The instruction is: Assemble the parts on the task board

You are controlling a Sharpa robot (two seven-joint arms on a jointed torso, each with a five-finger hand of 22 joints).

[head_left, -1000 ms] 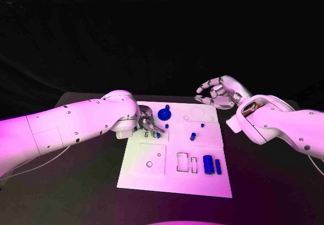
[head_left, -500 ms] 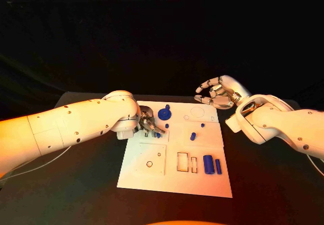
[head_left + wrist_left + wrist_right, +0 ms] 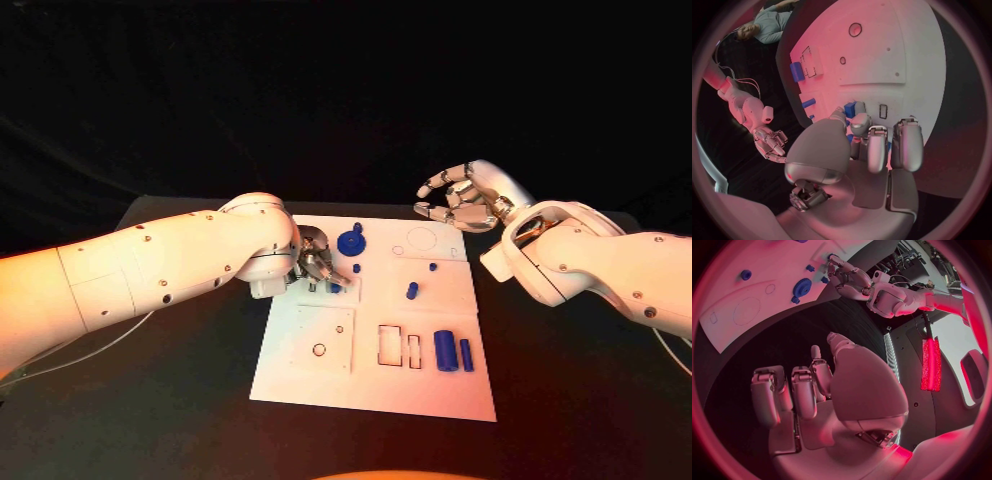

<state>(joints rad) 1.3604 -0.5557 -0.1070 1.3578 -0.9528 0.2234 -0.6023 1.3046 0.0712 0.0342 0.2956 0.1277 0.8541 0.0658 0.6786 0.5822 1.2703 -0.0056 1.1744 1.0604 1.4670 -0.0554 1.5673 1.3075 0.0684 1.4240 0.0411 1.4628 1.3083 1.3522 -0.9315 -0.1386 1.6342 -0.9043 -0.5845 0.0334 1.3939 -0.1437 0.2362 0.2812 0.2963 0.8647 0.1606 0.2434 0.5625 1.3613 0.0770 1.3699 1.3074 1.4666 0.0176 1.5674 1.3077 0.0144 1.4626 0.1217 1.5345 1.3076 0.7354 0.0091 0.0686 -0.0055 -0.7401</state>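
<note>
On the task board (image 3: 378,385), the left hand (image 3: 317,262) pinches a small blue part (image 3: 333,287) beside the blue gear (image 3: 351,241); beyond the board's far right corner, the right hand (image 3: 462,200) hovers empty, fingers loosely curled apart.

The task board (image 3: 433,385) is showing white — its parts are deep blue, from the gear (image 3: 351,241) just beside the silver left hand (image 3: 316,262) to the cylinder (image 3: 446,351) well apart from it. Thin dark outlines are marking the board, and the table (image 3: 173,400) is lying black under the silver right hand (image 3: 462,200).
</note>
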